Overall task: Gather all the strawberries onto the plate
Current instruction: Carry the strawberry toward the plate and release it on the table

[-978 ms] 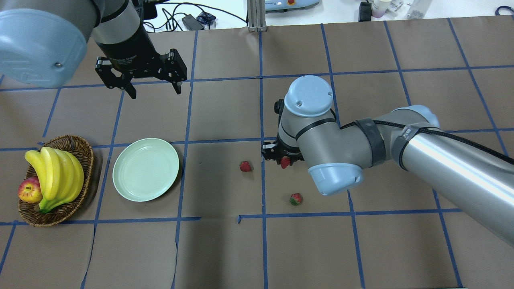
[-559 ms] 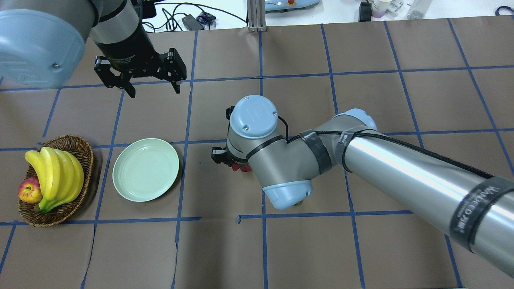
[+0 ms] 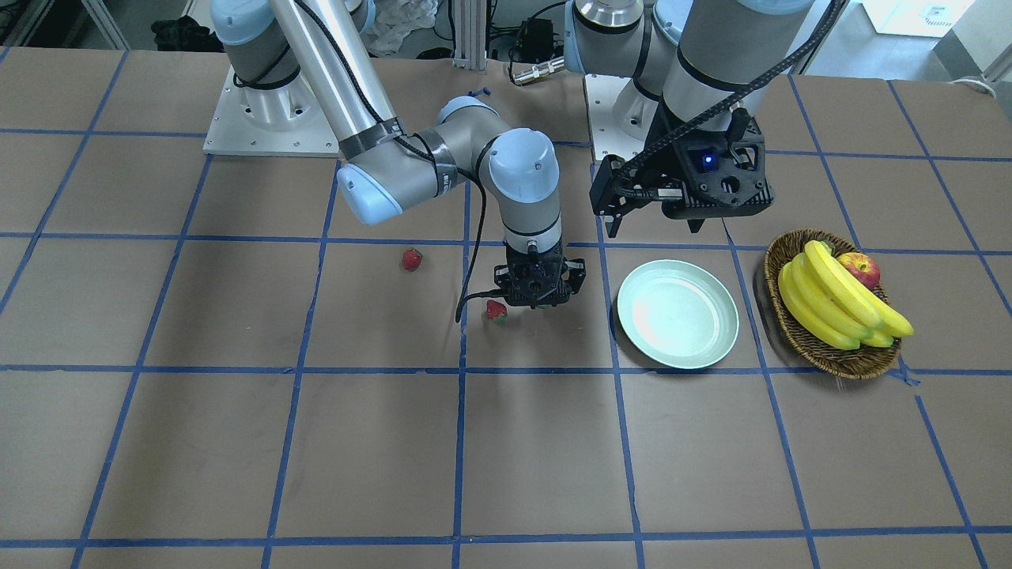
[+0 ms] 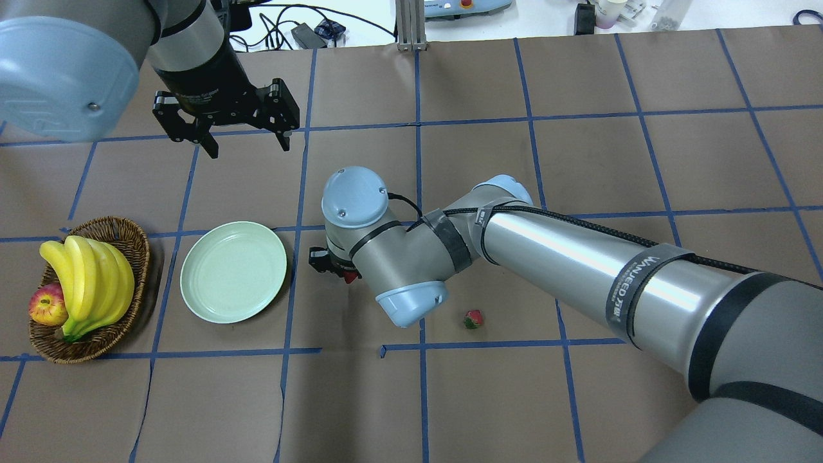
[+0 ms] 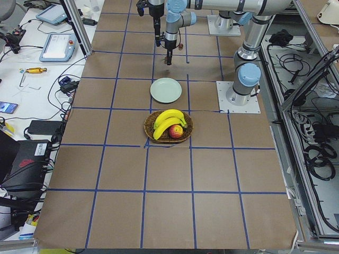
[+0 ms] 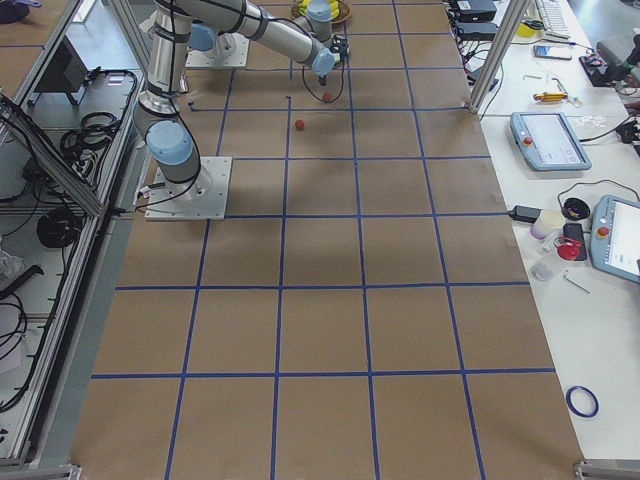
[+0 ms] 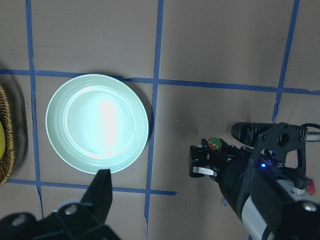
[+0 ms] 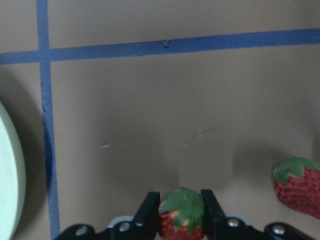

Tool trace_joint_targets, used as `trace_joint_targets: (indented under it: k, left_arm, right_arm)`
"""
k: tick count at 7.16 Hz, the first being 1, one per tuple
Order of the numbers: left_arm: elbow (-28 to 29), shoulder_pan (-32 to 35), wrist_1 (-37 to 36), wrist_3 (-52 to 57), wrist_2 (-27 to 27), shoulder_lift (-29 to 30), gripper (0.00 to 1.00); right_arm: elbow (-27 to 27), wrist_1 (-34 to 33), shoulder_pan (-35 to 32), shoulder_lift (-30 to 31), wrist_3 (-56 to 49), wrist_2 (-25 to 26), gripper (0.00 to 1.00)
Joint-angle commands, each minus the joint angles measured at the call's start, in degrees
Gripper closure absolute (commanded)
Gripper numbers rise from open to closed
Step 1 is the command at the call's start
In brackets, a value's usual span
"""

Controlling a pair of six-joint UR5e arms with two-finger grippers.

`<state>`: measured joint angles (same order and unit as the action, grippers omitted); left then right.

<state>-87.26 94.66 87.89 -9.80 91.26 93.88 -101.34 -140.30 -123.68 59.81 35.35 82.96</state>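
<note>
A black strap (image 4: 633, 283) is wrapping the right arm (image 4: 566, 251), well back from the right gripper (image 8: 180, 205). It is showing white capitals that seem to be reading "WANEED", though blur is leaving the rest unclear. Faint lettering on the black wrist collar (image 4: 193, 96), just behind the left gripper (image 4: 249, 149), is proving too small to read.

The right arm stretches out low, wrist vertical, its right gripper (image 8: 180, 200) pointing down and clamped on a strawberry (image 8: 181, 216). Left of it and raised, the left gripper (image 4: 249, 149) hangs with fingers spread wide.
</note>
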Motion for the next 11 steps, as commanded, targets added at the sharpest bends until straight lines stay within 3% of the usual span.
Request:
trace_joint_targets:
  k: [1,2,3,5,7,9,11]
  left_arm:
    - [-0.1,0.0,0.0,0.0,0.0,0.1,0.0]
    - [-0.1,0.0,0.0,0.0,0.0,0.1,0.0]
    - [0.0,0.0,0.0,0.0,0.0,0.1,0.0]
    - [0.0,0.0,0.0,0.0,0.1,0.0,0.0]
    - [0.0,0.0,0.0,0.0,0.1,0.0,0.0]
    - [-0.1,0.0,0.0,0.1,0.1,0.0,0.0]
    - [-0.1,0.0,0.0,0.0,0.0,0.1,0.0]
  right_arm:
    - [0.1,0.0,0.0,-0.9,-0.2,1.8,0.22]
    - [0.1,0.5,0.1,-0.5,-0.4,2.0,0.0]
    - [0.0,0.7,0.1,1.1,-0.5,2.0,0.0]
    - [-0.1,13.9,2.9,8.6,-3.2,3.9,0.0]
    - [-1.0,24.0,8.9,12.1,-7.0,9.9,0.0]
    - [-8.0,22.5,10.9,13.4,-13.1,12.3,0.0]
    - [-14.9,16.4,12.4,14.5,-13.6,11.9,0.0]
